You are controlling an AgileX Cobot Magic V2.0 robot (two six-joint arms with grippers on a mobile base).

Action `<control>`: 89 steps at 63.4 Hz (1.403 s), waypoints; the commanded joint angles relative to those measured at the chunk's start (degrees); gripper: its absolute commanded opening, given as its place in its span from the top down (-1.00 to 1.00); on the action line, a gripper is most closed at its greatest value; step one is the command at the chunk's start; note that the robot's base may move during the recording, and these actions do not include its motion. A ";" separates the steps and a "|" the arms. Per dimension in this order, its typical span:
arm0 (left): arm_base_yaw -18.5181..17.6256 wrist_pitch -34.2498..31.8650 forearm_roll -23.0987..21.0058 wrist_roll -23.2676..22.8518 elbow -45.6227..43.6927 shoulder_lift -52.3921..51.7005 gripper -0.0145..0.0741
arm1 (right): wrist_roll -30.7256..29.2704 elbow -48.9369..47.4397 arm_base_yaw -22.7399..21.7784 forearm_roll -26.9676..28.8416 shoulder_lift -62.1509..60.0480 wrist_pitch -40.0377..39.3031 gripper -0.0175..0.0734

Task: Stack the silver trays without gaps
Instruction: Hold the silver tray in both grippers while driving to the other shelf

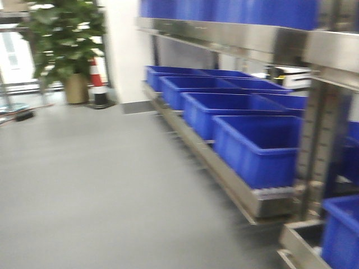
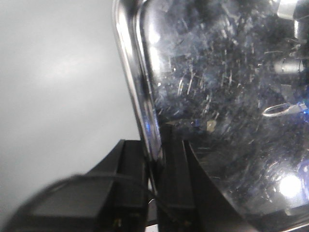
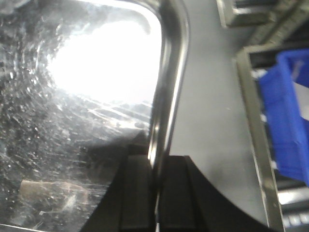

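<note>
Silver tray (image 2: 231,96), scratched and mirror-bright, fills the right of the left wrist view. Its rolled rim runs from top centre down into the left gripper (image 2: 157,166) at the bottom of the frame, whose jaws pinch that rim between them.

Right gripper (image 3: 155,179), bottom centre of the right wrist view: jaws likewise pinching a rolled rim, with the pan on the left of the frame and grey floor (image 3: 207,121) showing on the right.

Probably one tray, held by opposite rims so that it hangs level and clear of the floor for carrying; the front view does not show it.

Blue bins (image 1: 258,145), in a row on the lower steel shelf (image 1: 224,174), right half of the front view, blurred.

Potted plant (image 1: 67,39) and striped cone (image 1: 98,84), upper left of the front view.

No second tray in view. Stacking judged not yet begun, since the pile to set this one on has yet to appear.
</note>
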 commanded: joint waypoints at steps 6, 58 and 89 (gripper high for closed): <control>-0.31 0.87 1.71 0.96 -1.91 -1.98 0.78 | -1.61 -2.10 0.09 -3.14 -1.69 -1.43 0.49; -0.31 0.87 1.01 0.96 -1.91 -1.98 0.78 | -1.61 -2.10 0.09 -3.14 -1.69 -1.43 0.49; -0.31 0.87 0.12 0.96 -1.91 -1.98 0.78 | -1.61 -2.10 0.09 -3.14 -1.69 -1.43 0.49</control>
